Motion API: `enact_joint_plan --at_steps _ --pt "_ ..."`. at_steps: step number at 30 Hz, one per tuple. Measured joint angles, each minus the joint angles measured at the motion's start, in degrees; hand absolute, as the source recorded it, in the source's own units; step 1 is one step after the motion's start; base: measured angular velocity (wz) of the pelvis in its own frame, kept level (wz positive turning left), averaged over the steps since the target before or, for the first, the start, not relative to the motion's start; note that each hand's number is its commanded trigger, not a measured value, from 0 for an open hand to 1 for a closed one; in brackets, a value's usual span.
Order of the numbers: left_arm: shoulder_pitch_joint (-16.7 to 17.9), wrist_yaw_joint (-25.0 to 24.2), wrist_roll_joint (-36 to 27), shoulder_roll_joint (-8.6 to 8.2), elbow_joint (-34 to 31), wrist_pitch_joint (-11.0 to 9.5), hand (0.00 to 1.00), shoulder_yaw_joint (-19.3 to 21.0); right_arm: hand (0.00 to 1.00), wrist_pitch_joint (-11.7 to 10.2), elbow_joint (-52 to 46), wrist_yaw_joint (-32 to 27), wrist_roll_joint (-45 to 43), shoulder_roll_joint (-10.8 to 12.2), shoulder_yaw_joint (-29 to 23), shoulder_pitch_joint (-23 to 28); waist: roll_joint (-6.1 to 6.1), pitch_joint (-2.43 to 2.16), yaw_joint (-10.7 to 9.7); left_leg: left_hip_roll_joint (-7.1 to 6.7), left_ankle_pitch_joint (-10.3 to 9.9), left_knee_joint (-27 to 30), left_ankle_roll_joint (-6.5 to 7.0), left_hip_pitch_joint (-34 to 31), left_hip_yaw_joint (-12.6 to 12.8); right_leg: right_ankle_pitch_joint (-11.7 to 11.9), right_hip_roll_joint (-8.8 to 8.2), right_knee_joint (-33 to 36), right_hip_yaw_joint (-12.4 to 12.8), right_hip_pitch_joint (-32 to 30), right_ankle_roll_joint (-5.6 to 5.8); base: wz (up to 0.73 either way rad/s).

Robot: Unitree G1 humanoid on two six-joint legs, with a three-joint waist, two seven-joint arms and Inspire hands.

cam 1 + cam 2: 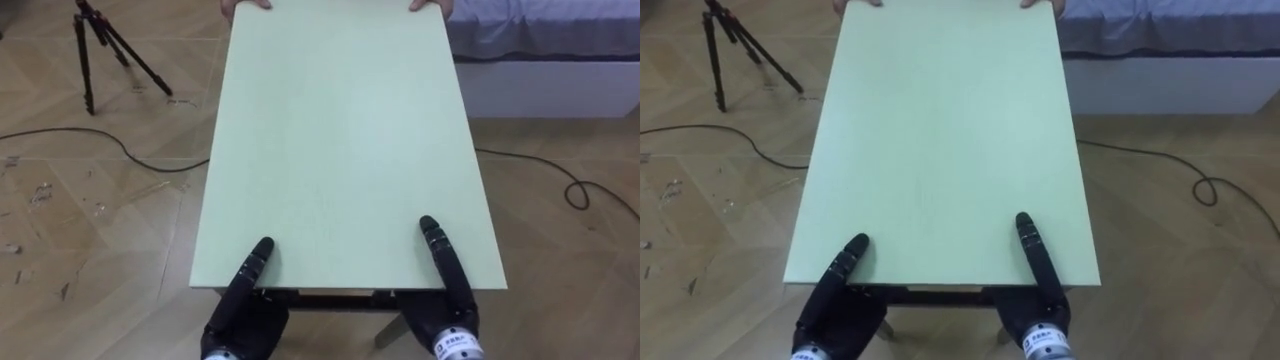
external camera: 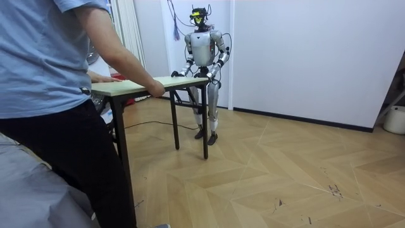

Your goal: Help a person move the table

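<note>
While the robot is standing at 1 short end of the table (image 1: 340,150), its left hand (image 1: 240,320) and right hand (image 1: 445,315) are each clamping the near edge. Each thumb is lying flat on the pale green top and the fingers are tucked under the edge, close to the 2 near corners. Both hands are sitting equally close to the table, which is lying directly ahead of them. Its long axis is running straight away from the robot. The top is carrying nothing. At the far short edge, the person's hands (image 1: 245,5) are holding the 2 far corners. So any carry is likely turning on both ends moving along that axis together. Beyond are a tripod (image 1: 95,50) and a bed (image 1: 550,40).
</note>
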Motion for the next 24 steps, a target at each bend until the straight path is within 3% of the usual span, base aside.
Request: enact_joint_plan --at_steps 9,12,13,15,17,18,19,20,22,24 --pt "1.9 0.0 0.1 0.23 -2.2 -2.4 1.00 -2.3 1.00 -2.0 -2.3 0.0 1.2 -2.1 1.9 1.4 0.10 -0.09 -0.1 0.17 -0.1 2.1 -0.15 -1.0 0.3 0.0 0.03 0.1 0.0 -0.1 0.00 0.02" --pt "2.1 0.0 1.1 0.10 -2.5 -2.4 1.00 -2.6 1.00 -2.3 -3.2 0.0 1.7 -2.5 1.9 2.4 0.09 -0.09 0.4 0.54 -0.4 7.4 -0.71 -3.9 0.1 -0.3 0.43 1.0 0.1 -0.9 -0.45 0.06" --pt "2.2 0.0 1.1 0.23 -2.5 -2.7 1.00 -3.0 1.00 -2.4 -3.2 0.0 1.9 -2.6 2.0 2.6 0.10 -0.08 0.6 0.75 -0.4 10.6 -0.78 -5.4 -0.5 -0.7 0.69 2.1 0.8 -1.9 -1.12 0.00" --pt "2.2 0.0 1.0 0.23 -2.5 -2.8 1.00 -3.2 1.00 -2.5 -3.2 0.0 1.9 -2.7 2.1 2.6 0.24 -0.12 0.6 1.17 -0.6 16.1 -2.68 -9.1 -1.1 -1.1 1.35 2.7 1.4 -2.9 -1.86 0.06" --pt "2.0 0.0 1.0 0.30 -2.4 -2.8 1.00 -3.2 1.00 -2.6 -3.4 0.2 1.9 -2.7 2.0 2.6 0.41 -0.27 0.8 1.38 -0.2 17.0 -8.71 -11.2 -2.3 -0.6 2.13 1.2 1.3 -3.8 -2.51 0.11" --pt "2.0 0.0 1.0 0.30 -2.3 -2.8 1.00 -3.2 1.00 -2.6 -3.3 0.2 1.9 -2.8 2.0 2.7 0.52 -0.35 0.6 1.44 0.2 15.8 -9.64 -10.9 -2.8 0.3 2.38 0.2 1.2 -3.7 -2.90 0.16" --pt "2.1 0.0 1.0 0.17 -2.3 -2.7 1.00 -3.2 1.00 -2.5 -3.4 0.2 1.9 -2.9 2.0 2.9 0.84 -0.22 0.2 2.82 -0.2 16.2 -10.79 -11.0 -2.3 1.4 2.08 -0.8 -0.6 -3.9 -3.89 -0.16" --pt "3.0 0.0 1.0 0.14 -2.2 -2.7 1.00 -3.0 1.00 -2.0 -3.2 0.0 1.9 -3.2 2.2 3.0 1.91 -0.14 1.2 6.13 -3.0 23.9 -9.45 -11.1 -0.2 1.6 3.20 0.2 -2.4 -4.1 -4.66 -0.39" --pt "4.3 -0.5 0.7 0.25 -2.2 -2.7 1.00 -3.0 1.00 -1.2 -3.2 -0.1 1.7 -3.6 2.3 3.4 3.37 -0.24 1.4 9.42 -5.5 33.1 -9.29 -9.6 0.6 1.5 4.71 1.5 -4.8 -4.7 -5.66 -0.30" --pt "4.2 -0.8 0.5 0.17 -2.3 -2.6 1.00 -3.0 1.00 -1.2 -3.5 0.3 1.6 -3.3 2.2 3.4 4.09 -0.21 -0.1 11.14 -6.7 34.3 -9.82 -6.7 -0.1 1.6 5.02 3.7 -6.7 -7.1 -6.08 0.28"
